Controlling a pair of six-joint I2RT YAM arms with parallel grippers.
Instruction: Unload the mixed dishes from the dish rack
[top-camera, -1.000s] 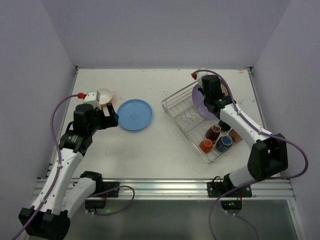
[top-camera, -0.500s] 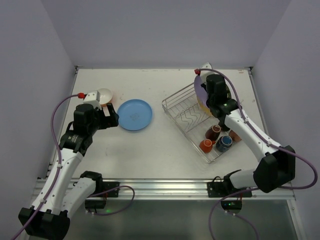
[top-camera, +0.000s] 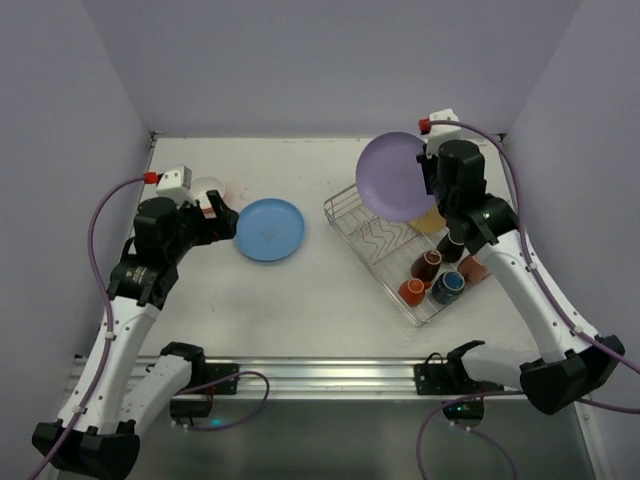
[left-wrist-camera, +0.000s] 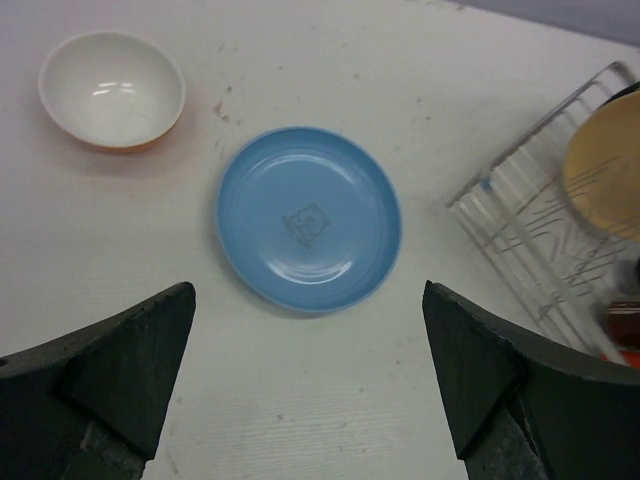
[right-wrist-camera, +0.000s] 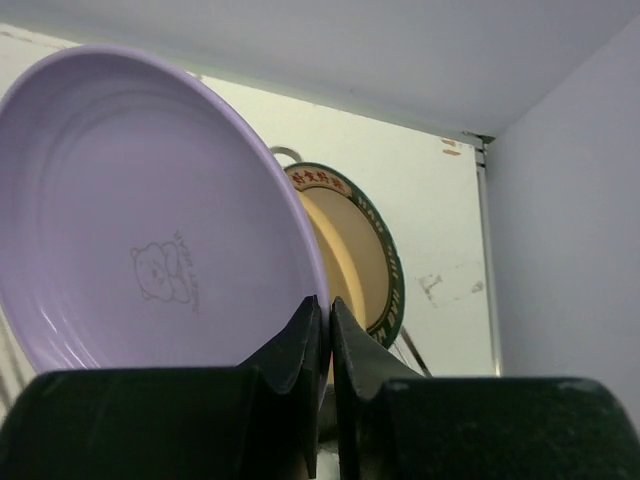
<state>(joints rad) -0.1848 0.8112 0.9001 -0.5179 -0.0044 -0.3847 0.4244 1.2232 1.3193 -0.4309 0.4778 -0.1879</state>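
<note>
**Lavender round plate (top-camera: 393, 176) held over the silver wire dish rack (top-camera: 380, 240)**

The right gripper (right-wrist-camera: 322, 318) is clenched on the lavender plate's rim, its two fingertips pinching the edge from either side. The plate is tilted, clear of the wires, above the rack's far corner, its hollow face with a small bear print turned toward the bench's left side.

The rack sits askew on the right half of the white bench (top-camera: 300, 300), one corner pointing to the far edge. Its zigzag plate slots near the left corner are bare. Behind the lavender plate a tan round plate (top-camera: 432, 220) stands in the slots. The right wrist view shows a cream face with a dark patterned rim there; it is another plate, behind the tan one.

At the rack's near end stand a small brown mug (top-camera: 427, 264), a small orange mug (top-camera: 412, 291) and a small blue mug (top-camera: 448, 286), close together. More mugs lie partly hidden under the right arm.

The left gripper (top-camera: 222, 218) is released, jaws wide, grasping nothing, above the bench's left side. Below it a blue round plate (top-camera: 269, 229) lies flat on the bench left of the rack. An orange bowl with a white inside (left-wrist-camera: 112, 90) sits upright toward the far left corner, just apart from the blue plate.
</note>
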